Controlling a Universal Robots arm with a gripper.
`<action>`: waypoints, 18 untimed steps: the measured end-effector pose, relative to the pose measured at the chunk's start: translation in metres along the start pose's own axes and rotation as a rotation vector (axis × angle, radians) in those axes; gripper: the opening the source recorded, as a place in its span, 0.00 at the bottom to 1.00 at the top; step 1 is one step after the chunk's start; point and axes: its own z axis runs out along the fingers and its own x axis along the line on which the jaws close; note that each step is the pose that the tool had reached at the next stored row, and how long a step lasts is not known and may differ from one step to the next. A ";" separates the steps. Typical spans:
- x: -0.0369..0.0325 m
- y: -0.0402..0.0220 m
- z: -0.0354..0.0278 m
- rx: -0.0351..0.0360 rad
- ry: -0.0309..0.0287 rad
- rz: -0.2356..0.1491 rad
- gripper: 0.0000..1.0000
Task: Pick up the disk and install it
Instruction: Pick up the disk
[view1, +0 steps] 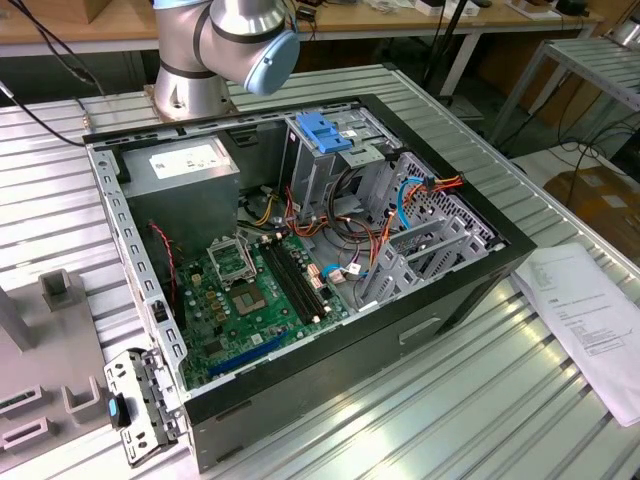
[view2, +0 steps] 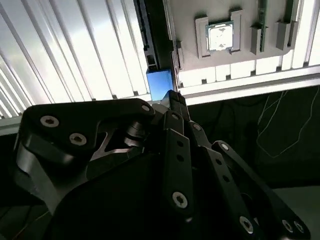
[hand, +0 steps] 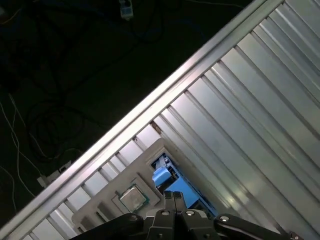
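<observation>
The disk stands on edge in a slot of a grey fixture; in both wrist views I see its bright blue carrier rail (view2: 159, 84) (hand: 162, 176), with a dark slab running away from it. My gripper (view2: 173, 97) (hand: 173, 196) hangs directly over that blue end. Its black fingertips (hand: 168, 196) are pressed together with nothing between them. I cannot tell whether the tips touch the rail. In the exterior view the open computer case (view1: 150, 290) lies on the table, and its metal drive cage (view1: 340, 160) carries a blue handle.
The grey fixture (view2: 215, 57) (view1: 40, 400) also holds a processor chip (view2: 220, 36) (hand: 132, 197) and sits on the ribbed aluminium table (hand: 250, 115) near its edge. The arm's base (view1: 190, 90) stands behind the case. A sheet of paper (view1: 590, 310) lies at the exterior view's right.
</observation>
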 end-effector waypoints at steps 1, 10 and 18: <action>0.0000 0.0000 0.0001 0.0006 0.0006 -0.023 0.11; -0.0001 -0.0001 0.0016 0.0245 -0.0061 -0.223 0.11; -0.0005 -0.0008 0.0041 0.0214 -0.0011 -0.497 0.36</action>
